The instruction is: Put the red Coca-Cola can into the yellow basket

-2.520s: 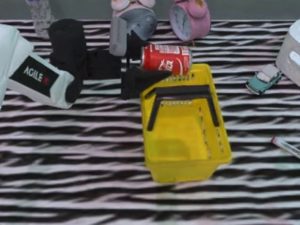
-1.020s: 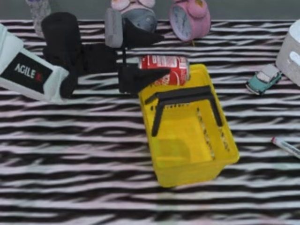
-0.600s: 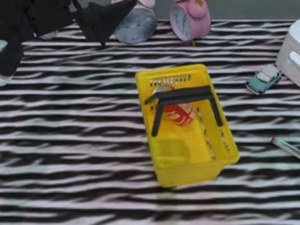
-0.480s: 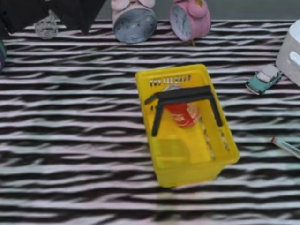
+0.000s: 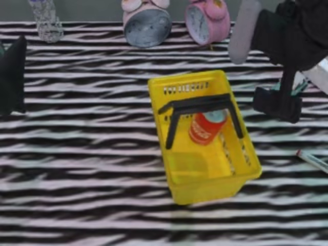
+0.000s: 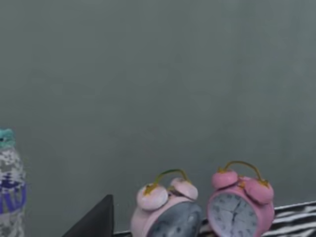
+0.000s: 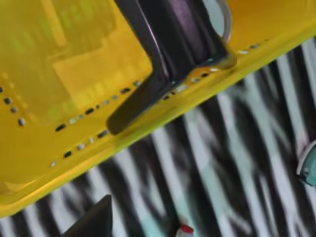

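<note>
The striped surface carries the yellow basket at centre, with the red Coca-Cola can upright inside, under the black handle. The right hand hangs at the basket's three o'clock, holding nothing; finger spread cannot be told. The left hand is parked at nine o'clock. Risk: the right hand clipping the handle or rim, tipping the can. Open room lies toward six o'clock.

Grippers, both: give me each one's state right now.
Left gripper: at the table's left edge, holding nothing; open or shut cannot be told.
Right gripper: beside the yellow basket, holding nothing; cannot be told.
</note>
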Robot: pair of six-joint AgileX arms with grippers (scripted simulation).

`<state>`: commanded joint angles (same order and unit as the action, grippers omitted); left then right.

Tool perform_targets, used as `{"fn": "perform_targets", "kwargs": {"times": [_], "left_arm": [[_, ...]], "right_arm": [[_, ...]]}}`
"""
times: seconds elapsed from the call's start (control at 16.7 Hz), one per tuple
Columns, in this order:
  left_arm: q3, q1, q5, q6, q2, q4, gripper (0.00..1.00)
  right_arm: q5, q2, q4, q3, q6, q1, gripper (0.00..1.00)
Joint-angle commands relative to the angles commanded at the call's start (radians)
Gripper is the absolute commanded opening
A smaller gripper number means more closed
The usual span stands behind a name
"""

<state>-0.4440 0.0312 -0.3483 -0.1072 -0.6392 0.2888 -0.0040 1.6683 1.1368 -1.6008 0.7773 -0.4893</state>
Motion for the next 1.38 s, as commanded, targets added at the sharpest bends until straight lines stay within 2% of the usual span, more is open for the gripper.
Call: {"fn": "perform_targets", "kwargs": {"times": [0.12, 0.3, 0.54, 0.66, 0.96, 1.38], "left_arm": [[0.126, -0.018, 0.102, 0.02, 0.197, -0.089, 1.0], [0.285, -0.037, 0.226, 0.058, 0.432, -0.193, 1.0], [0.421, -0.049, 0.331, 0.099, 0.612, -0.276, 1.0], [0.444, -0.051, 0.348, 0.107, 0.639, -0.289, 1.0], [0.444, -0.051, 0.348, 0.107, 0.639, -0.289, 1.0], [0.444, -0.051, 0.348, 0.107, 0.639, -0.289, 1.0]], "right_arm": [[0.0, 0.19, 0.119, -0.18, 0.083, -0.052, 1.0], [0.002, 0.415, 0.264, -0.409, 0.189, -0.119, 1.0], [0.006, 0.568, 0.371, -0.583, 0.273, -0.171, 1.0], [0.008, 0.588, 0.387, -0.608, 0.286, -0.179, 1.0], [0.007, 0.587, 0.382, -0.604, 0.286, -0.175, 1.0], [0.007, 0.572, 0.296, -0.501, 0.286, -0.179, 1.0]]}}
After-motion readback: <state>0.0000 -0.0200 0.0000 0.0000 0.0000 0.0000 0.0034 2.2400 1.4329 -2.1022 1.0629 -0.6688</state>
